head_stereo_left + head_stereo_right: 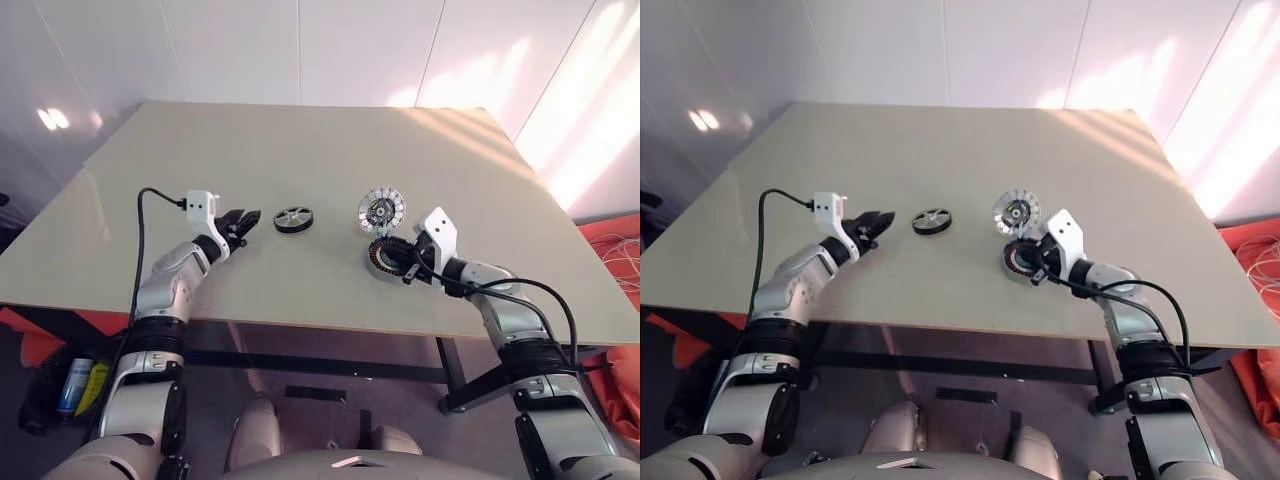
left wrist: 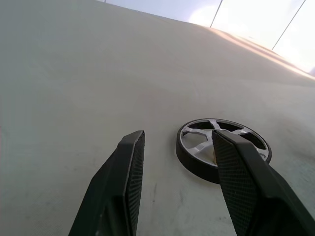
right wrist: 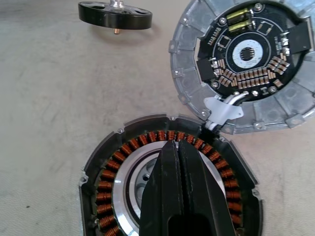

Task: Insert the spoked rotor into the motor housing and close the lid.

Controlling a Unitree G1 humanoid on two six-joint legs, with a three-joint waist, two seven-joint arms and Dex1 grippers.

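Spoked rotor point(image 1: 293, 219) is lying flat on the counter point(image 1: 300, 150), mid-way btwn both arms, not yet picked up. Left hand point(image 1: 245, 222) is being held just beside it, fingers spread, nothing pinched. For a clean pick, one finger should be slid each side of the rim, w/ the wheel kept level. Motor housing point(image 3: 170, 189) is sitting open, windings up, lid point(image 3: 246, 64) lying touching its far edge. Right hand point(image 3: 179, 152), fingers pressed together, is down inside the housing; judged best moved clear before insertion.
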